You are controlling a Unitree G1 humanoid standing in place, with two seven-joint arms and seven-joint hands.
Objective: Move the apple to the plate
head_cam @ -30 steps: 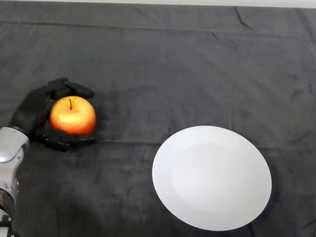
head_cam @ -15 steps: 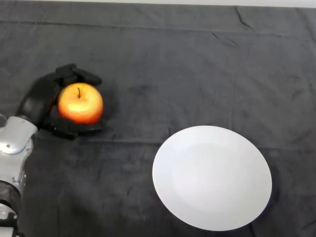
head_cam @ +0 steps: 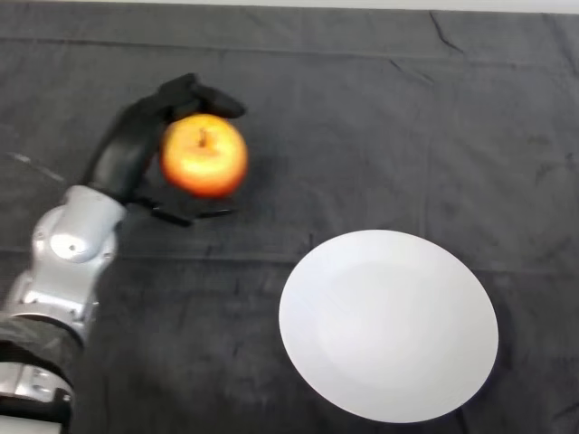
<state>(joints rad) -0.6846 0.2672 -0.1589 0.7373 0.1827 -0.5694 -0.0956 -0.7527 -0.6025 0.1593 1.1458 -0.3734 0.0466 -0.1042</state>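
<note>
Left of the white plate [head_cam: 389, 325], a silver-grey arm [head_cam: 68, 262] reaches in; its black left hand [head_cam: 136, 145] has fingers and thumb curled around a red-yellow apple [head_cam: 204, 155], up and left of the plate, apparently lifted off the dark cloth [head_cam: 380, 117]; the round fruit could slip and roll away if the grip loosens before reaching the plate.

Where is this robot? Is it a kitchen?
Probably not a kitchen; it looks more like a robot test table. A dark cloth covers it, with just one white plate and an apple held in the robot's left hand.
</note>
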